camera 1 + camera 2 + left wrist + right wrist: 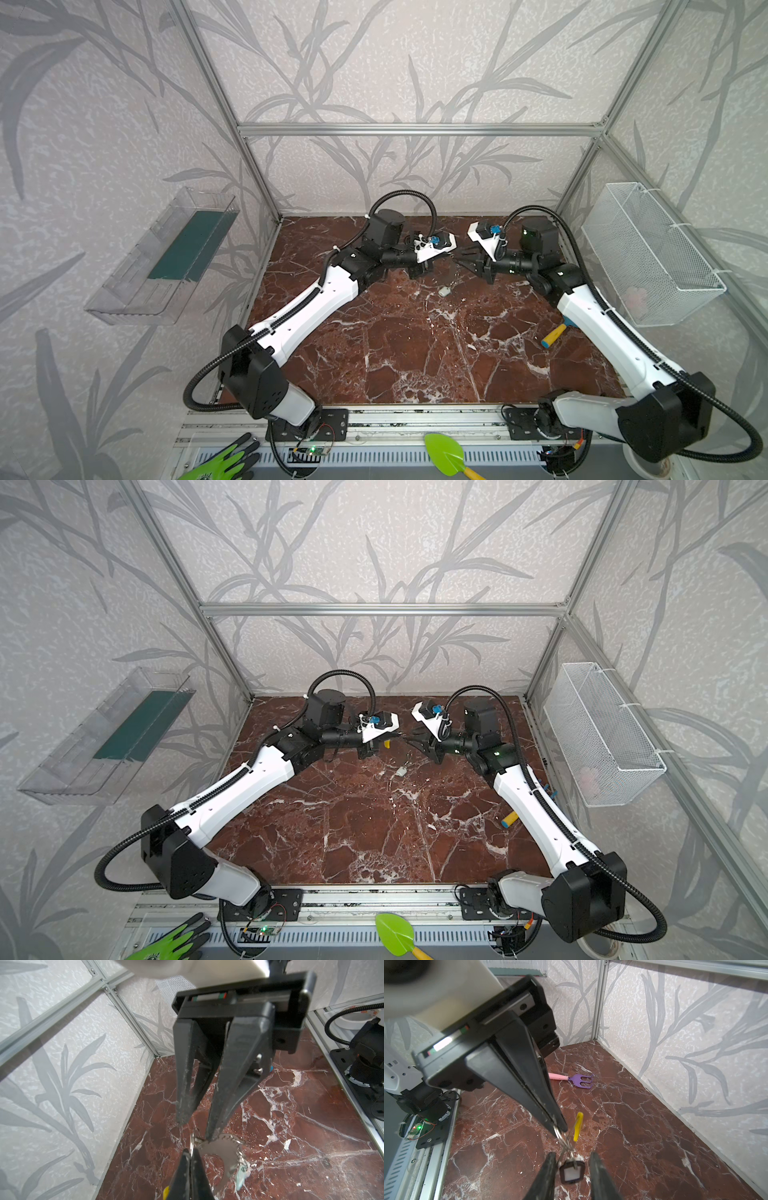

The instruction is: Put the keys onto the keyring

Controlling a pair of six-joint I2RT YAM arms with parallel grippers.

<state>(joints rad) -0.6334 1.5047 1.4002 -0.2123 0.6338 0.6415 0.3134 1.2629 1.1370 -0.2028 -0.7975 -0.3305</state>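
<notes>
We see the left gripper (560, 1129) clamped shut on the keyring (578, 1126), the keys (444, 291) dangling long-axis-down, in a top view at seven o'clock from the half-open, empty right gripper (459, 258) straddling them.

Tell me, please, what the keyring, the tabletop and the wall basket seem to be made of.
The keyring: thin grey metal, judging by its dull sheen and notched edge; its yellow sleeve looks like plastic. The tabletop: glossy red-brown stone with white veins, possibly marble or a printed imitation. The basket: white-coated wire mesh, see-through.
</notes>
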